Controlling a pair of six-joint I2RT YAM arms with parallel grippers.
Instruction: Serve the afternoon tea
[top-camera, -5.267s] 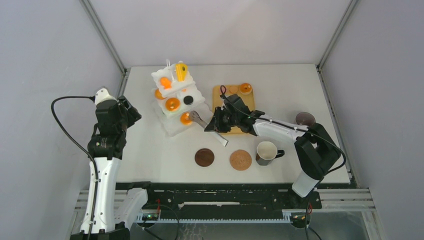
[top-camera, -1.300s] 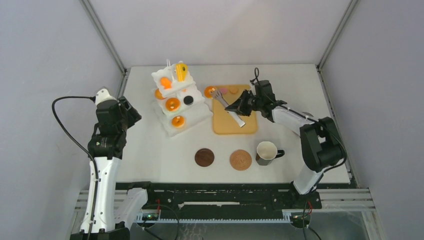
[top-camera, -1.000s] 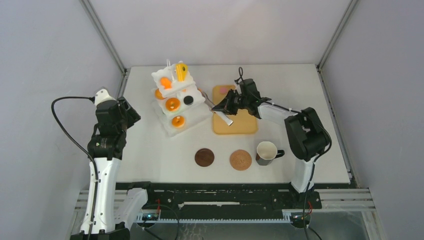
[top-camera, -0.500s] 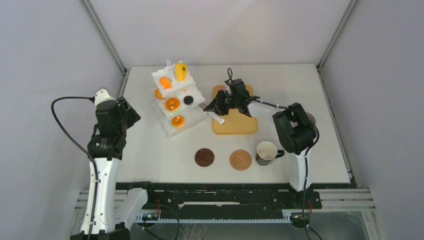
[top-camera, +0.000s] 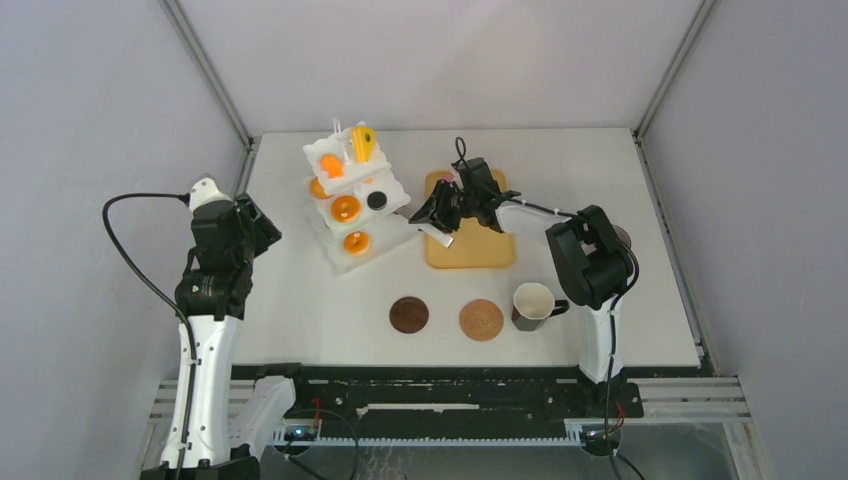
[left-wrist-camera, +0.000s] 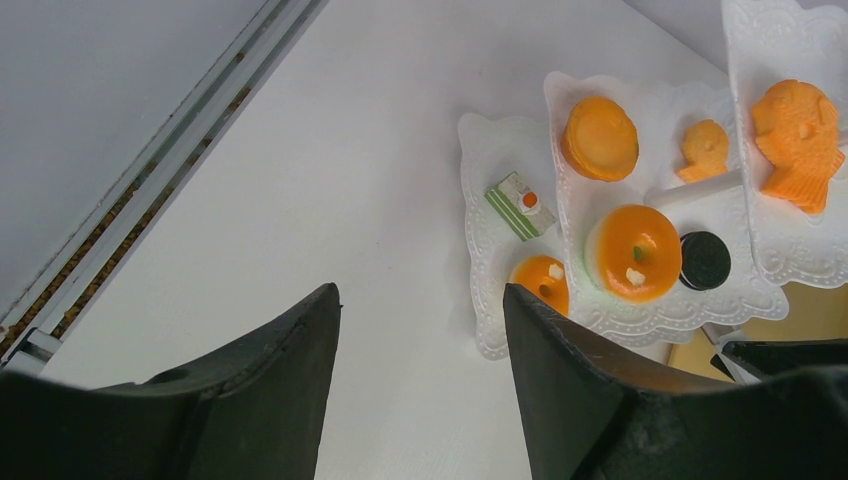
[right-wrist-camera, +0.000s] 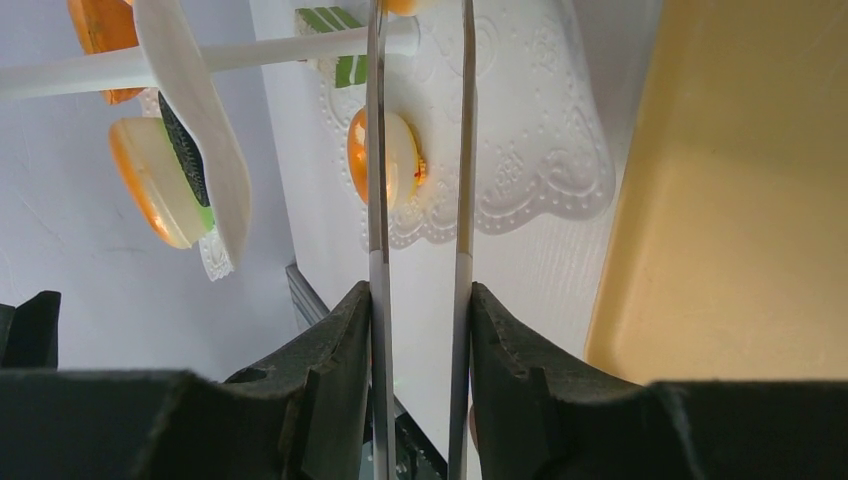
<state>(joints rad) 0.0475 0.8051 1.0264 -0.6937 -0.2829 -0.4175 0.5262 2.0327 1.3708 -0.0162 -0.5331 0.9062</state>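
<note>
A white tiered stand (top-camera: 392, 228) carries the pastries: yellow cake wedge (top-camera: 362, 143), orange tart (top-camera: 346, 208), black round (top-camera: 376, 200) and a lower orange tart (top-camera: 356, 242). My right gripper (top-camera: 437, 212) reaches over the stand's right edge, part open with metal tongs (right-wrist-camera: 377, 150) between its fingers. The tongs' two arms stand apart, and the left arm crosses an orange tart (right-wrist-camera: 400, 160) on the lowest tier. A dark mug (top-camera: 533, 303) stands at the front right. Another mug (top-camera: 612, 238) peeks out behind the right arm. My left gripper (left-wrist-camera: 420, 300) hangs open and empty left of the stand.
The flat tan tray (top-camera: 470, 245) lies right of the stand, under my right arm. Two round brown coasters (top-camera: 409, 314) (top-camera: 481, 320) sit near the front, left of the mug. A green striped slice (left-wrist-camera: 518, 205) rests on the stand's lowest tier.
My right arm swung left from the tan tray to the stand with the tongs, and the tongs' arms have spread apart. The left arm has not moved.
</note>
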